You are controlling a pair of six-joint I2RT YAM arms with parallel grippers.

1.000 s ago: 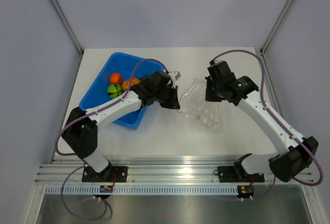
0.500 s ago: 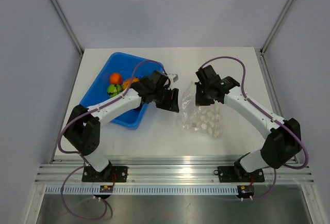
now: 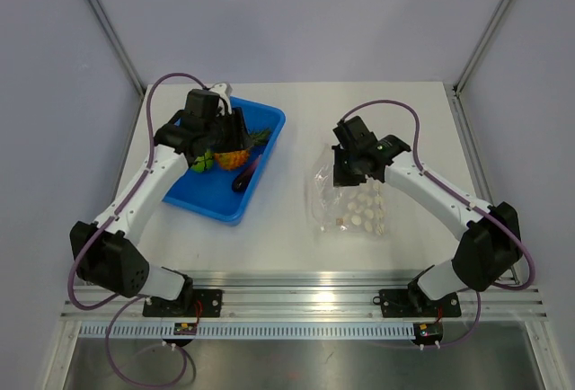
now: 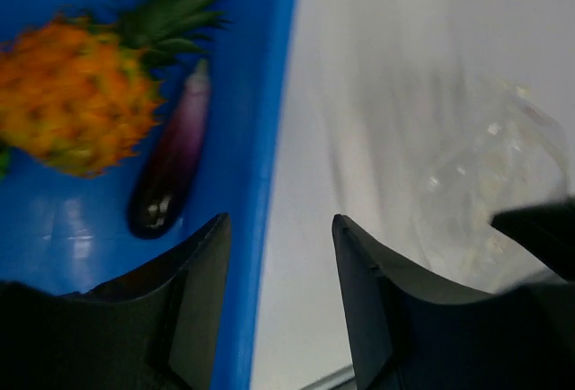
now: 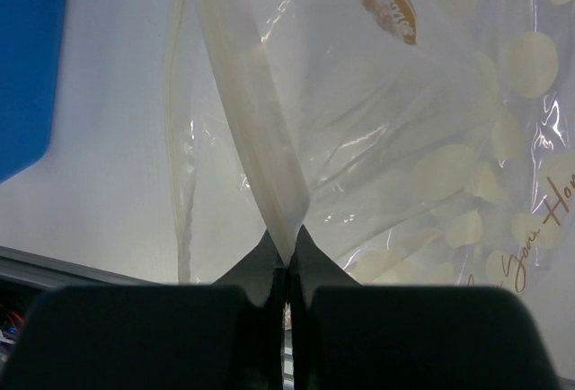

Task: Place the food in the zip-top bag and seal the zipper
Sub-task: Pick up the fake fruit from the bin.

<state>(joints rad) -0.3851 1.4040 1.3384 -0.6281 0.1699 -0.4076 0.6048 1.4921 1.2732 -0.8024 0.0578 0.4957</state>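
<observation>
A pale table [image 3: 287, 237] between grey walls carries a blue tray [image 3: 208, 203] on the left and the bag [image 3: 359, 212] well apart on the right. The left gripper [image 4: 280, 260] hangs over the tray's right wall, jaws spread with nothing between them. Below it lie the pineapple [image 4: 76, 93] and, just beside it, the eggplant [image 4: 171, 170]; the green ball [image 3: 199, 163] peeps out in the top view, and the orange ball is probably hidden under the arm. The right gripper [image 5: 286, 251] has its jaws pressed together on a strip of film at the bag's mouth, likely the zipper [image 5: 256, 129], holding that edge up while the rest lies flat. No food is in the bag yet. The pinch sits at the very fingertips on slick film, so a tug could pull it free and let the mouth collapse. If both layers are caught, the mouth will not open at all. A straight descent by the left jaws could strike the tray wall, and a grab at the eggplant could nudge the pineapple.
</observation>
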